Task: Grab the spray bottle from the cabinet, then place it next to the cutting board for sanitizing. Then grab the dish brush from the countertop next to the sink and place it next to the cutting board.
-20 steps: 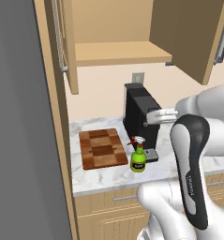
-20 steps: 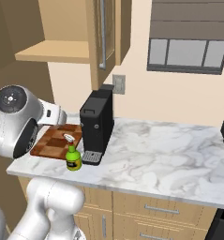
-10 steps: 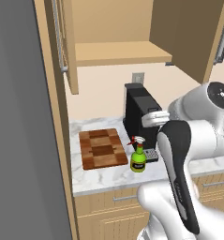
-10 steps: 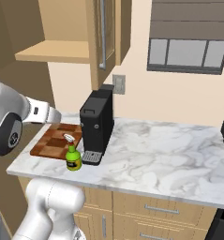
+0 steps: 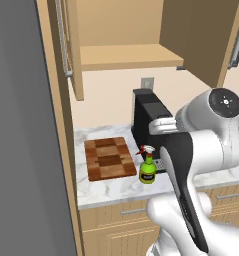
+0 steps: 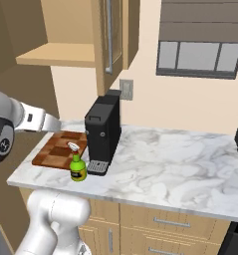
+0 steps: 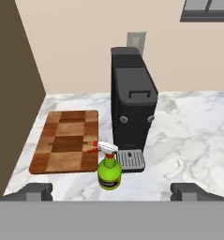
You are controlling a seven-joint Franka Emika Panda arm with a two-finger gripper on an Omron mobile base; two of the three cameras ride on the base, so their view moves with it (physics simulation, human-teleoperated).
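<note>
Above the white marble countertop, the gripper hangs with its jaws spread fully wide and empty, both dark finger tips apart at the bottom of the hand view, looking down on the scene. From left to right lie the checkered cutting board, the green spray bottle standing upright just beside the board's near right corner, and a black coffee machine touching-close behind the bottle. Compared with a second ago, the white arm has shifted, its elbow now further left in the left base view, while bottle and board have stayed put. Overhead, the open light-wood cabinet shows its shelf; its right door is cut off by the frame edge.
</note>
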